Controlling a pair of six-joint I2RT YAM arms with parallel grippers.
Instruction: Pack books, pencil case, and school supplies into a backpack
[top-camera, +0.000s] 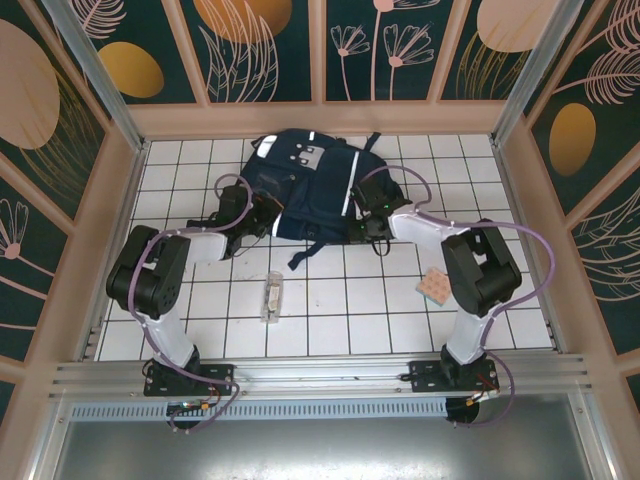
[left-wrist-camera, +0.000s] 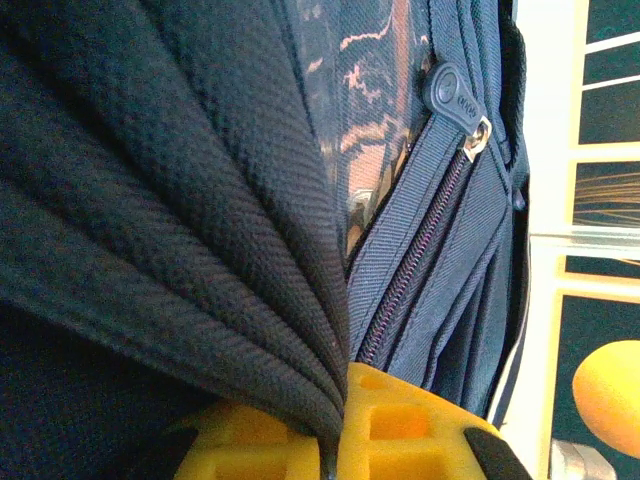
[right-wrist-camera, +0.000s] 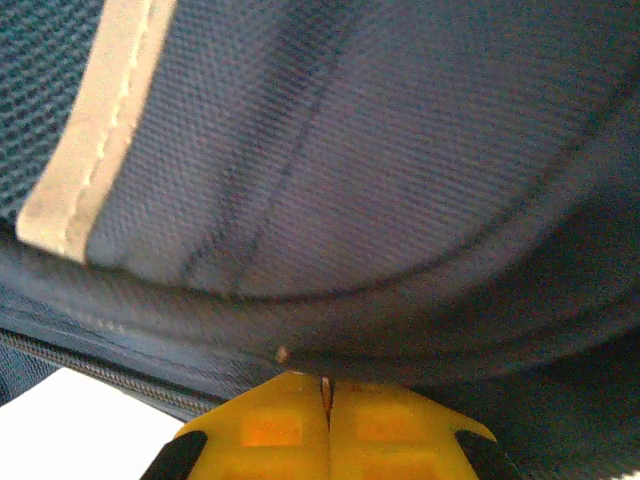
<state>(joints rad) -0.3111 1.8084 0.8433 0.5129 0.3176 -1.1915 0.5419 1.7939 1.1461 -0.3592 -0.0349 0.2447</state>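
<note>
The navy backpack lies flat at the back of the tiled table, its white stripes and grey patches facing up. My left gripper is at its lower left edge. In the left wrist view this gripper is shut on a thick fold of the backpack's dark mesh fabric, beside a zipper with a rubber pull. At the lower right edge, my right gripper has its yellow fingers pressed together, nipping the backpack's piped rim at their tips. A clear oblong box and a pinkish dotted pad lie on the tiles. The books are out of view.
A dark strap trails from the backpack's near edge toward the table's middle. Wooden walls close in the table on the left, right and back. A metal rail runs along the front by the arm bases.
</note>
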